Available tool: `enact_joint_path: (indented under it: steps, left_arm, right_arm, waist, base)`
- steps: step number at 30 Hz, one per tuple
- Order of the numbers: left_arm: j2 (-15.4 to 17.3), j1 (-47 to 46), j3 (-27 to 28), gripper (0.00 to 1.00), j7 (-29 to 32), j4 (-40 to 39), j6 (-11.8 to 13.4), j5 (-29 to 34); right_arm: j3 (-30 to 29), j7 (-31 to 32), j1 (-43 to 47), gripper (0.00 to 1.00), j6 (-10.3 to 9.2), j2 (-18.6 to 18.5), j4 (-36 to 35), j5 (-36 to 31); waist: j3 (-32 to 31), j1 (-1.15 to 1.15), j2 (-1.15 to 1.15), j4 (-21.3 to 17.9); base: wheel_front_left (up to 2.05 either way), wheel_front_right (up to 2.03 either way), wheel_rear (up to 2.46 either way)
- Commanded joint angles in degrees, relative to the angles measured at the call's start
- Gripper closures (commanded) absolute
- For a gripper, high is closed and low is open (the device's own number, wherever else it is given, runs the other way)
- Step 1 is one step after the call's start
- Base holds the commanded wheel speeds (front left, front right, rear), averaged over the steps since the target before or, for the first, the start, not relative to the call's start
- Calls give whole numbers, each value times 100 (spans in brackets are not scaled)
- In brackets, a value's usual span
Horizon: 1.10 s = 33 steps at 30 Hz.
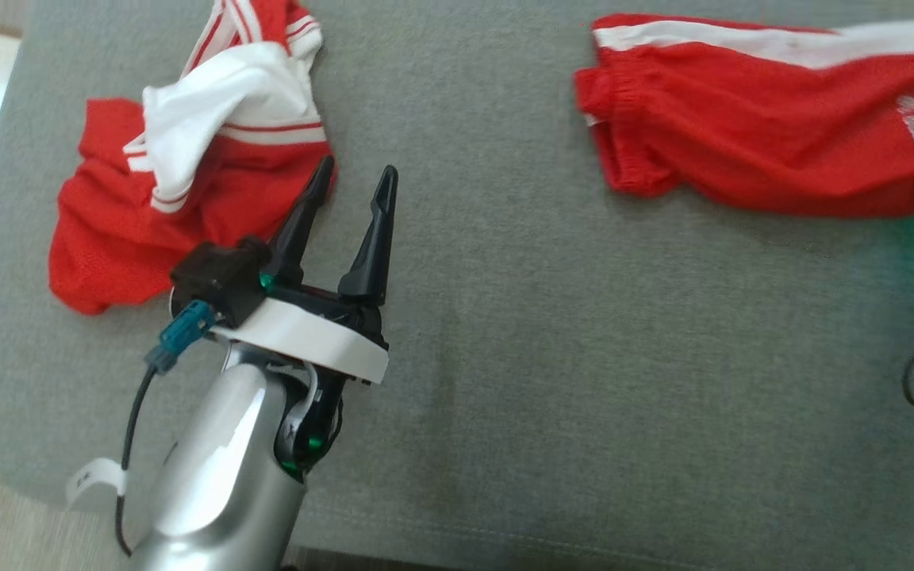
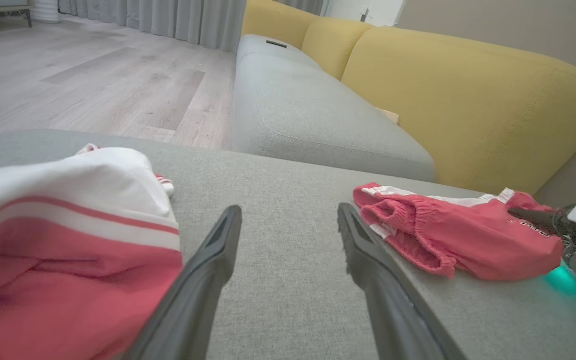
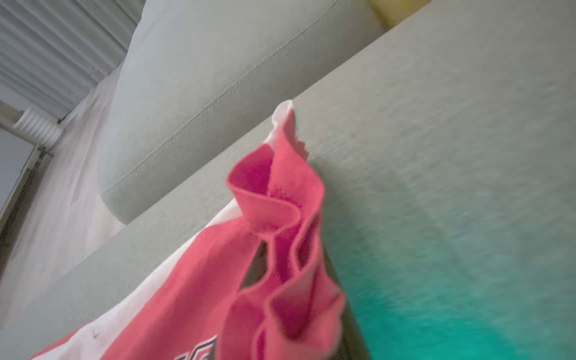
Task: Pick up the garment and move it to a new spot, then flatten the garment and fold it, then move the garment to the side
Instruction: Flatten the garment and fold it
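Observation:
A red garment with a white side stripe (image 1: 743, 135) lies stretched out on the grey cushion at the far right. My right gripper (image 2: 523, 215) is shut on its right end near a printed logo. In the right wrist view the red cloth (image 3: 283, 210) bunches up in folds between the fingers, which it mostly hides. A second red and white garment (image 1: 187, 159) lies crumpled at the far left. My left gripper (image 1: 355, 168) hovers open just right of that heap, its left finger at the cloth's edge. Nothing is between its fingers (image 2: 228, 235).
The grey cushion (image 1: 505, 317) has bare room between the two garments, and its front edge runs along the bottom. A yellow sofa back (image 2: 468, 100) rises behind. Another grey seat (image 2: 308, 110) and wooden floor (image 2: 93, 75) lie beyond.

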Motion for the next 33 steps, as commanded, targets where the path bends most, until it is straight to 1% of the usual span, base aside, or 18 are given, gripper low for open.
enact_joint_path:
  steps: [1,3,6,12,17,21,25,29,33]
  left_arm:
    - [73,-101,226,0,-31,-142,-11,51]
    - [73,-53,248,0,-31,-121,-22,81]
    - [73,49,286,0,-31,-77,-43,121]
    - [73,149,287,0,-32,-80,-69,141]
    - [73,219,288,0,-32,-38,-108,162]
    - [73,273,320,0,-32,39,-130,172]
    - [73,336,346,0,-32,78,-135,184]
    - [73,380,337,0,-32,95,-142,187]
    - [73,422,323,0,-32,69,-138,176]
  right_arm:
    - [40,-91,-44,100,-5,-71,-202,14]
    - [-51,-234,69,100,-5,-117,-201,-22]
    - [-338,-480,313,100,-5,-175,-159,-190]
    - [-618,-639,488,100,-5,-126,-113,-453]
    - [-527,-811,352,100,-5,55,-231,-600]
    - [-192,-942,290,100,-5,354,-397,-486]
    - [326,-1006,375,100,-5,669,-639,-216]
    - [1046,-973,549,100,-5,888,-988,248]
    - [1914,-821,853,100,-5,974,-1400,864]
  waist:
    - [-97,-1,0,-92]
    - [-195,-1,0,-172]
    - [-383,-1,0,-302]
    - [-467,-1,0,-344]
    - [-485,-1,0,-307]
    - [-609,-1,0,-290]
    - [-788,-1,0,-272]
    - [-904,-1,0,-220]
    - [-939,-1,0,-123]
  base:
    - [0,0,0]
    - [0,0,0]
    - [0,0,0]
    - [0,0,0]
    - [0,0,0]
    - [0,0,0]
    - [0,0,0]
    - [0,0,0]
    - [0,0,0]
